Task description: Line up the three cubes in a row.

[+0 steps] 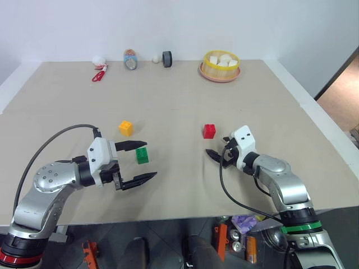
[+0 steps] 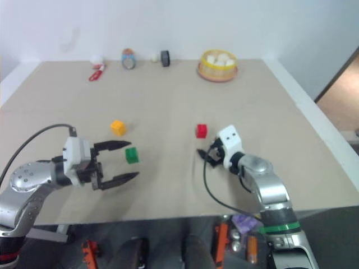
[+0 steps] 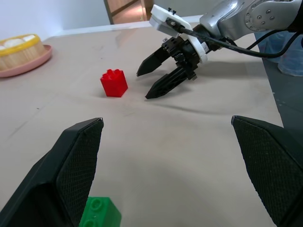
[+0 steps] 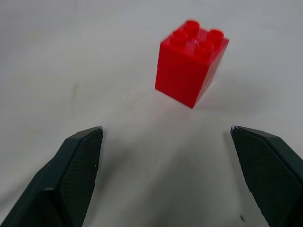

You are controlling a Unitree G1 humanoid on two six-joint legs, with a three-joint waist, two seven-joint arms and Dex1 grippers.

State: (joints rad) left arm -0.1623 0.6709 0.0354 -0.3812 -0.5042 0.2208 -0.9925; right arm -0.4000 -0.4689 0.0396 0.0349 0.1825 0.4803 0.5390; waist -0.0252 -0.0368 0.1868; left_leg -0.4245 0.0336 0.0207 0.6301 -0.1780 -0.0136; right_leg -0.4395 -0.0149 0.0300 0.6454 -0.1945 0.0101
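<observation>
Three cubes, loose on tan table (image 1: pixel 185 89), not yet in a row.
Yellow-orange cube (image 1: pixel 126 128): left of centre, farthest of the three from the robot.
Green cube (image 1: pixel 142 156): just nearer than the yellow-orange one, seen between fingers of left gripper (image 1: pixel 140 162); fingers spread wide, nothing held.
Red cube (image 1: pixel 209 131): well apart to the right, just beyond right gripper (image 1: pixel 219 152); fingers likewise wide open, empty, aimed at the block but short of it.
Yellow bowl (image 1: pixel 221 65) and small oddments along far edge: not part of lot.
Risks judged: red cube nudged or tipped by a fingertip on a skewed approach; green cube knocked into yellow-orange by a one-sided close; row left crooked if released early.
</observation>
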